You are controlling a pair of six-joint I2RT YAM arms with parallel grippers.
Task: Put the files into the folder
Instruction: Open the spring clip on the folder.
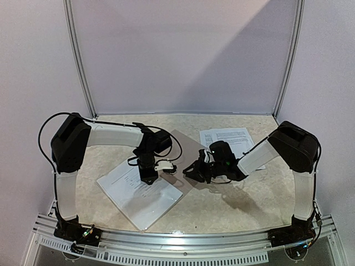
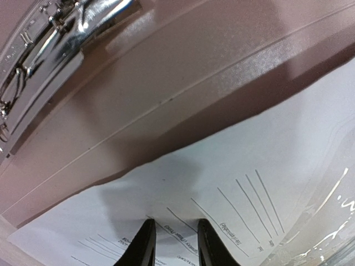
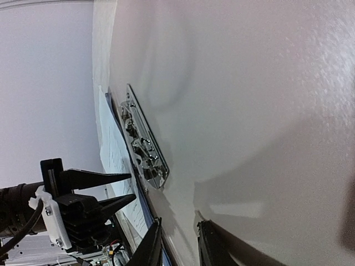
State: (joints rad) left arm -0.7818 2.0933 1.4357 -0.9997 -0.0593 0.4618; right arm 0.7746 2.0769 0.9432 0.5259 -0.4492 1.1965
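Left pincer [image 2: 175, 224] points down over a stack of printed sheets [image 2: 238, 183]. Its two black fingers [image 2: 145, 244] are a little apart with nothing between them, and white paper with lines of black text shows through the gap. The top sheet lies in a glossy clear sleeve [image 2: 327, 221] that catches the light at the right. Just beyond the stack rises the taupe inner face of the folder [image 2: 194, 83], with a shiny metal clip [image 2: 50, 33] at the upper left of the left wrist view.

The right pincer [image 3: 178, 221] is at the folder's [image 3: 249, 111] raised cover, its fingers narrowly spread. The cover's edge runs down between them, and it cannot be told whether either finger touches it. The cover, tilted up, fills most of the right wrist view. The clip [image 3: 143, 147] sits on it, and the left pincer [image 3: 132, 185] shows at the lower left, also slightly spread.

From above, both arms reach inward and nearly meet over the middle of a beige mottled tabletop [image 1: 244, 199]. The stack [image 1: 138, 194] lies at an angle in front of the left arm, under the left pincer [image 1: 148, 178], and its right edge meets the folder [image 1: 186, 148]. It cannot be told whether the stack rests on a lower leaf of the folder. The right pincer [image 1: 191, 169] is at the folder's near right side. One more printed sheet [image 1: 230, 138] lies flat at the far right, partly hidden by the right arm and apart from the folder.
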